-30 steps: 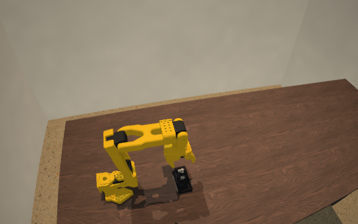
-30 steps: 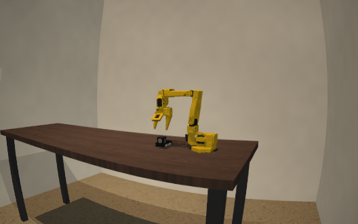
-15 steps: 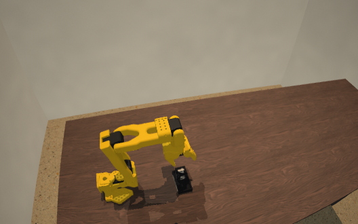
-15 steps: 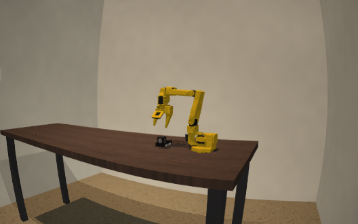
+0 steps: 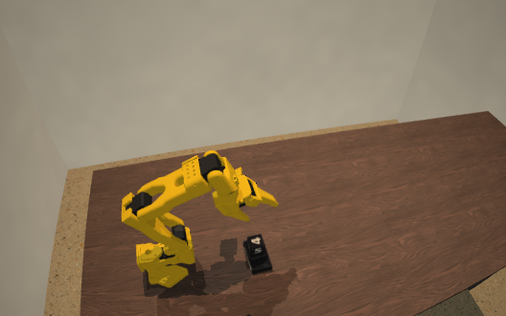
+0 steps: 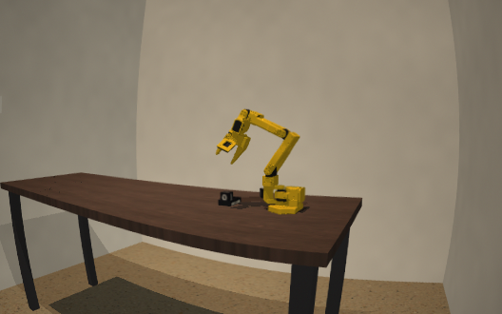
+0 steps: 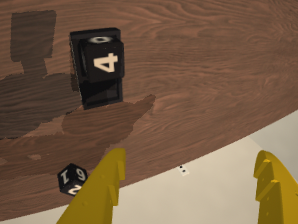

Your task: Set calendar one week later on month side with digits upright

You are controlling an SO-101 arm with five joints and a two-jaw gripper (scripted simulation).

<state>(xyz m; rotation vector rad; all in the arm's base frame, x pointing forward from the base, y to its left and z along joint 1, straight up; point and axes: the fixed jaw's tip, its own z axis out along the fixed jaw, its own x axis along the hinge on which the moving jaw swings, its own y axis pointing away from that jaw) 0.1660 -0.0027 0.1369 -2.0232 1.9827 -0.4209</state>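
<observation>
My yellow gripper (image 5: 264, 213) (image 6: 224, 158) (image 7: 190, 151) is holding its fingers apart, with nothing between them. The black rectangular tray (image 5: 262, 266) (image 6: 236, 202) (image 7: 102, 95) is lying below me; in my wrist view it is sitting up and left of my tips, its long axis running nearly square to the line joining them. One black cube with pale digits (image 5: 256, 246) (image 6: 226, 197) (image 7: 103, 61) is standing at one end of it, leaving the other end bare. The loose black cube showing 1, 6 and 2 (image 7: 72, 179) is lying outside the tray, just beside my left-hand finger in that view. If I am fetching it, I should be heading that way. My arm is arching high, wrist slanting down and outward.

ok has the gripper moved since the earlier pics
Yes. It has risen: in the exterior view, the gripper is higher above the tray than in both earlier pictures.
</observation>
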